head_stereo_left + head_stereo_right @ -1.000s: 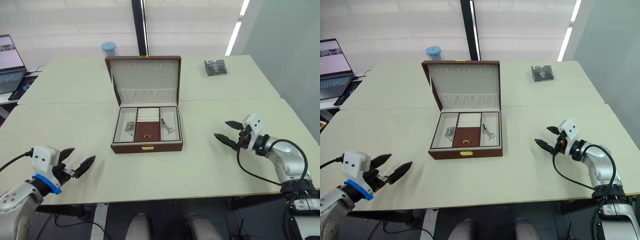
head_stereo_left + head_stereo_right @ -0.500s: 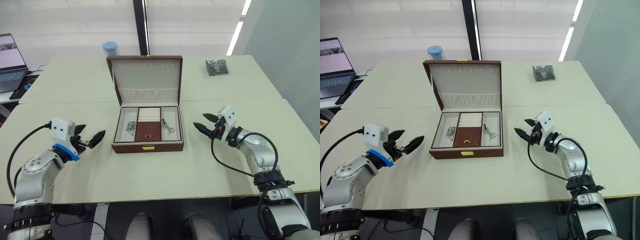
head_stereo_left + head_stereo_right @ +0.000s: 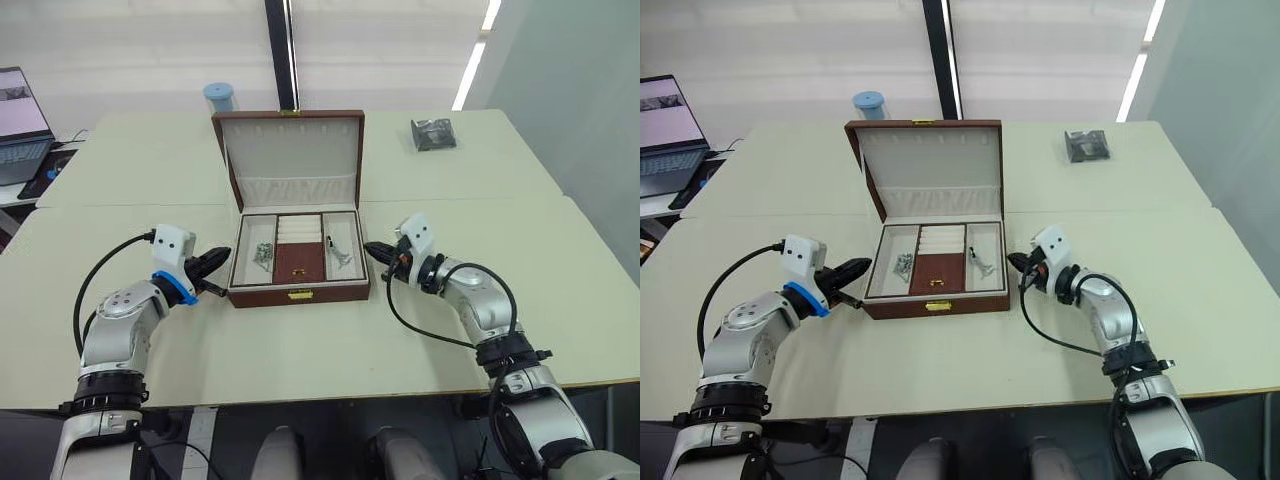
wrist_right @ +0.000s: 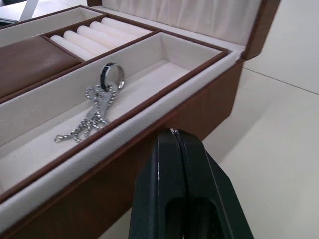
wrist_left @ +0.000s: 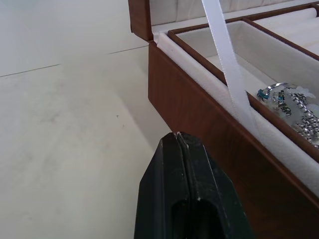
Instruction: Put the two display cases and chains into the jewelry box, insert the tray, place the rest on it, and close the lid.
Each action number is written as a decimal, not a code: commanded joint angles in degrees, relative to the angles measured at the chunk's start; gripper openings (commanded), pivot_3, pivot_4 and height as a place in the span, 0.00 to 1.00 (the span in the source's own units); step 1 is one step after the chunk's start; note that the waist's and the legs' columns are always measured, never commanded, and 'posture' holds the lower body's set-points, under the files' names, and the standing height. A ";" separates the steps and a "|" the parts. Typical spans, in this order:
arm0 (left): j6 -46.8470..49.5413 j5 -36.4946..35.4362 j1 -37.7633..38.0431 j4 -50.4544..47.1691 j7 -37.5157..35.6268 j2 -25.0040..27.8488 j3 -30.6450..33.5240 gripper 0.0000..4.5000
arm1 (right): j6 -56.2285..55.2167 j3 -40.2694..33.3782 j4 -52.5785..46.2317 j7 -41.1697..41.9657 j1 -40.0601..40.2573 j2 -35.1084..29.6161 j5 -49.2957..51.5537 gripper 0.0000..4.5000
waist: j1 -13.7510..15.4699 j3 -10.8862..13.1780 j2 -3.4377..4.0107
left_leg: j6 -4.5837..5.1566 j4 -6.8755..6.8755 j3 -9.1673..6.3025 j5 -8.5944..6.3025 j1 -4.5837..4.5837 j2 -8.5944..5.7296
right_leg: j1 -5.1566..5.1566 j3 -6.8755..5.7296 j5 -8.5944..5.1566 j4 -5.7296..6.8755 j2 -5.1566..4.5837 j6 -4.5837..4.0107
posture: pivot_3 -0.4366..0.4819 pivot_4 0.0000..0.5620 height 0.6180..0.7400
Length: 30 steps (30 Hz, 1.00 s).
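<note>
Right wrist view: my right gripper point(image 4: 174, 137) is pinched empty beside the jewelry box point(image 3: 298, 295); left gripper point(image 5: 180, 142) likewise. Tray point(image 3: 297, 262) seated, lid point(image 3: 290, 148) up. Pushing unevenly could skid the box across the desk.

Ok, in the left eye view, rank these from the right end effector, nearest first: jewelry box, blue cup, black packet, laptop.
1. Jewelry box, just to the left of the right end effector.
2. Black packet, far side of the table, to the right.
3. Blue cup, behind the lid, far left.
4. Laptop, at the far left edge.
</note>
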 commanded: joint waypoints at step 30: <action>13.82 -3.93 13.95 -26.37 -9.65 -1.07 -6.91 0.00 | 23.36 6.95 -32.73 11.09 14.48 -2.97 10.74 0.00 | -0.07 -0.07 0.00 | 0.01 -0.03 -0.03 -0.01 0.07 0.01 | 0.04 0.06 -0.01 -0.06 0.00 0.01 | 0.48 0.27 1.00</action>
